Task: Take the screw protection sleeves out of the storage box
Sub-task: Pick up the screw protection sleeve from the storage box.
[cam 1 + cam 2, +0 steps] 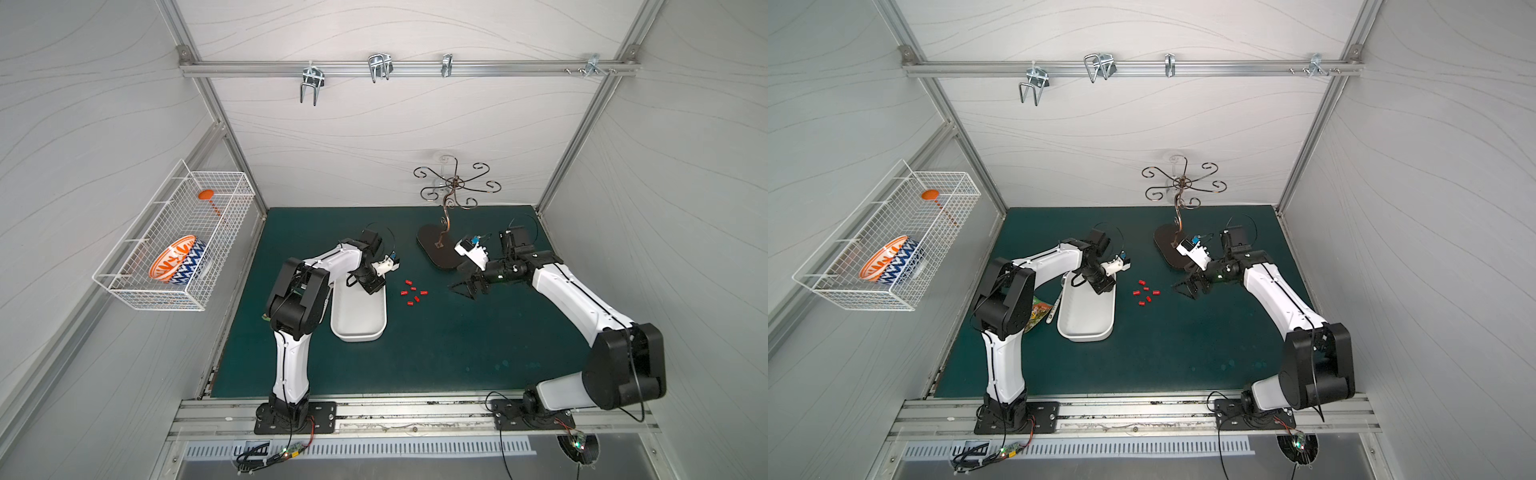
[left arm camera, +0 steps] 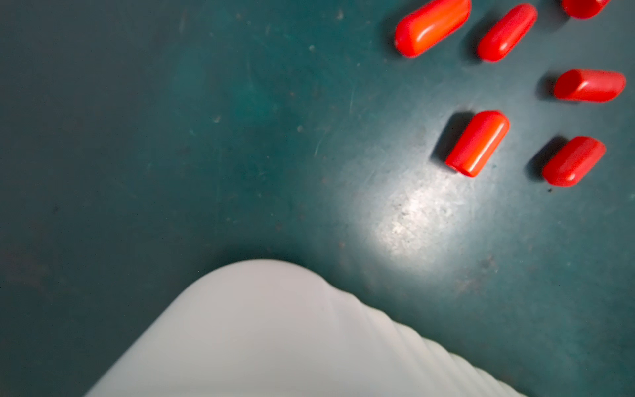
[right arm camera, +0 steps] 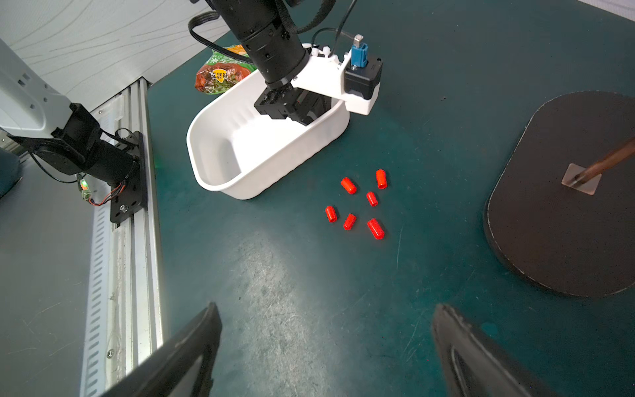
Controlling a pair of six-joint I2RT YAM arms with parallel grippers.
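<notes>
Six screw protection sleeves lie loose on the green mat, grouped just beside the storage box and outside it. The visible part of the box floor shows no sleeve. Its far end is hidden behind the left gripper, which reaches down into that end with its jaws drawn together. Whether anything is pinched between them cannot be told. The right gripper hovers over the mat on the far side of the group, jaws wide apart and empty.

Risks, as judged:
- A sleeve this small could slip from closed jaws on the lift and fall back into the box.
- The left gripper sits close to the box wall, so a careless withdrawal could drag or tip the box toward the group.
- The sleeves are round and would likely roll if nudged.

Count:
- Six sleeves
- One box
- Two grippers
- One dark stand base
- One snack packet behind the box
</notes>
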